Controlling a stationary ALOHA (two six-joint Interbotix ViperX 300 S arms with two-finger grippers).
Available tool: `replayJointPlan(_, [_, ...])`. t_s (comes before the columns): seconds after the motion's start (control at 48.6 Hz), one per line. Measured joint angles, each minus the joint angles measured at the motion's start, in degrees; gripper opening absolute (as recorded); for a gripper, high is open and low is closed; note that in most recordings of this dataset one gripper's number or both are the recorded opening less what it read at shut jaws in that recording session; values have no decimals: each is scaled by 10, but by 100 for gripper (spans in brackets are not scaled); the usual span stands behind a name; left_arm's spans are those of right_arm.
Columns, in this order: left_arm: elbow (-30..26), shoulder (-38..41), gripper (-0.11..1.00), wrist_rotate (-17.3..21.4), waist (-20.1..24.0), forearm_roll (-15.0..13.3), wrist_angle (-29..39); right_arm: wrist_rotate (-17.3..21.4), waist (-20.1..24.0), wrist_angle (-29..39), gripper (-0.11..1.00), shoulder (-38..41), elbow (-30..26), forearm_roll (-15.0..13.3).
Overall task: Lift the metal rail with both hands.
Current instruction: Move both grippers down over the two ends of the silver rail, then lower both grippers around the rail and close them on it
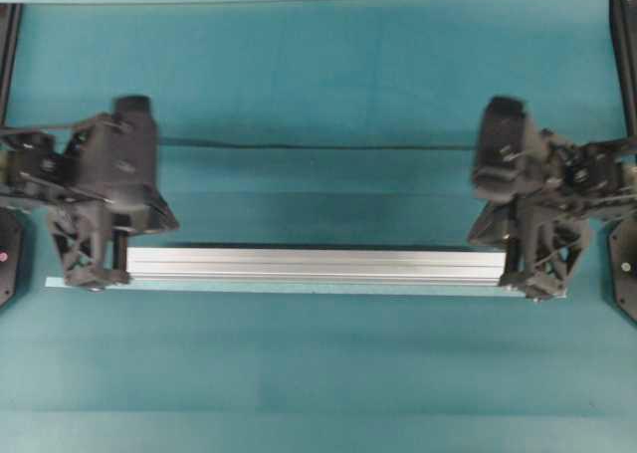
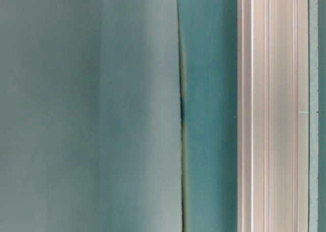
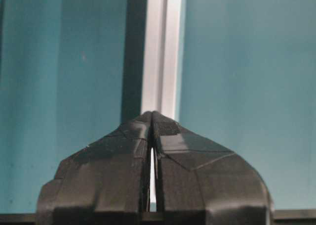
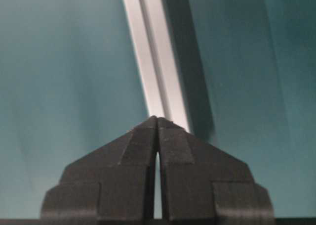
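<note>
The metal rail is a silver grooved bar that runs left to right across the teal table. It fills the right side of the table-level view. My left gripper stands over its left end and my right gripper over its right end. In the left wrist view the black fingertips meet above the rail, which shows through the slit between them. The right wrist view shows the same: tips together, with the rail running away from them. Both grippers are still well above the rail.
A thin pale tape strip lies along the rail's near side. A dark seam crosses the teal cloth behind the rail. Black frame posts and arm bases stand at the table's sides.
</note>
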Motion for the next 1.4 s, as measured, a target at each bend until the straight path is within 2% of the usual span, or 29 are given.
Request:
replayJointPlan(0.144, [-20,34,-2,4,0,1,11,-30,5,36,0,53,-36,-18])
replayJointPlan(0.329, [-24,48,-2,10,3,4,11,-75,6,42,0,93,-57,-21])
replayJointPlan(0.576, [-23,49,-2,18,5,4,-6,-98,6,21,0,108,-60,-22])
replayJointPlan(0.658, [-23,49,1,16,4,4,-10,-98,6,11,3,108,-60,-22])
replayJointPlan(0.761, [-21,53,14,14,2,4,-11,-98,6,-1,10,109,-59,-21])
replayJointPlan(0.822, [-18,54,29,13,1,5,-12,-98,6,-5,20,110,-58,-22])
replayJointPlan(0.905, [-13,54,53,13,1,4,-12,-98,6,-8,40,112,-56,-22])
replayJointPlan(0.987, [-10,54,78,13,-4,4,-16,-98,4,-10,65,115,-53,-21])
replayJointPlan(1.069, [-2,54,95,14,-10,5,-32,-95,4,-18,86,121,-47,-21])
replayJointPlan(1.151, [8,55,100,13,-14,4,-47,-94,4,-33,96,127,-40,-22])
replayJointPlan(1.398, [19,71,99,9,-16,4,-63,-87,10,-65,96,138,-33,-23])
